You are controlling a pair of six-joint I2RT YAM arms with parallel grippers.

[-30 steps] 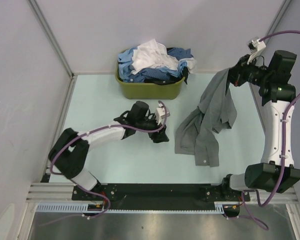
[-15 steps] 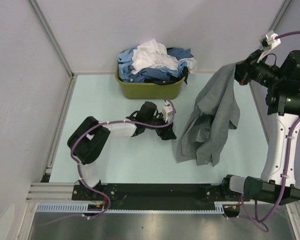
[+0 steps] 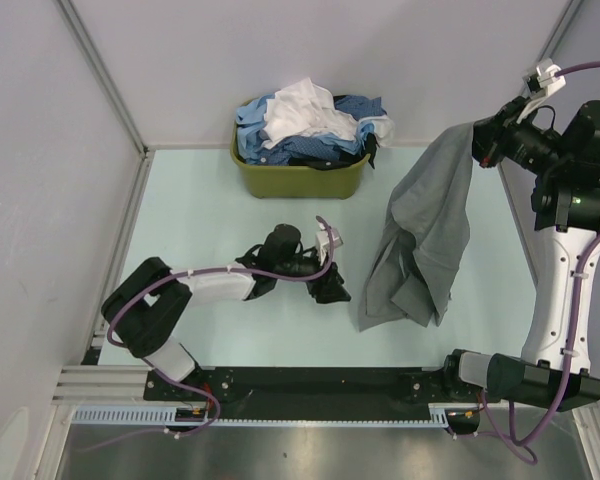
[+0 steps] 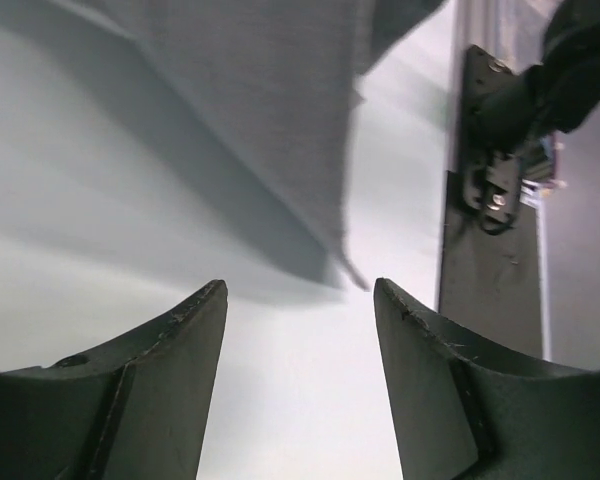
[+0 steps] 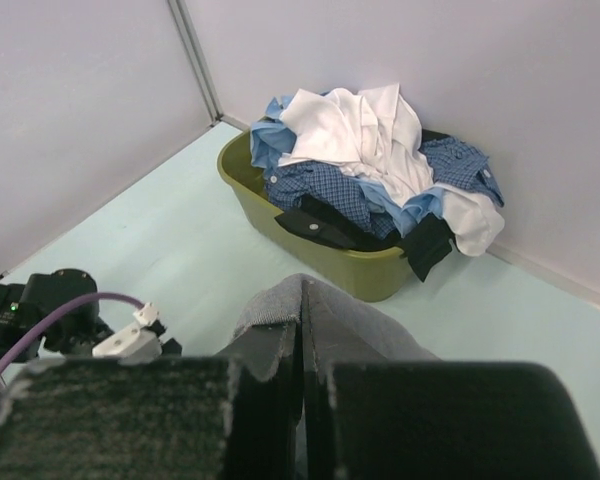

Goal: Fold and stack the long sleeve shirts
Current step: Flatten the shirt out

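Hanging from the right gripper (image 3: pixel 477 140), whose jaws pinch its top fold, the grey shirt (image 3: pixel 425 235) drapes down to the pale table (image 3: pixel 210 220). Only the left wrist view shows its hem just beyond the left gripper (image 4: pixel 298 292), jaws wide, empty. Other shirts (image 3: pixel 305 120) fill the green basket (image 3: pixel 300 182) by the back wall (image 3: pixel 330 40).

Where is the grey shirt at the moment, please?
The grey shirt hangs at right in the top view from the right pincer, hem near the left pincer.
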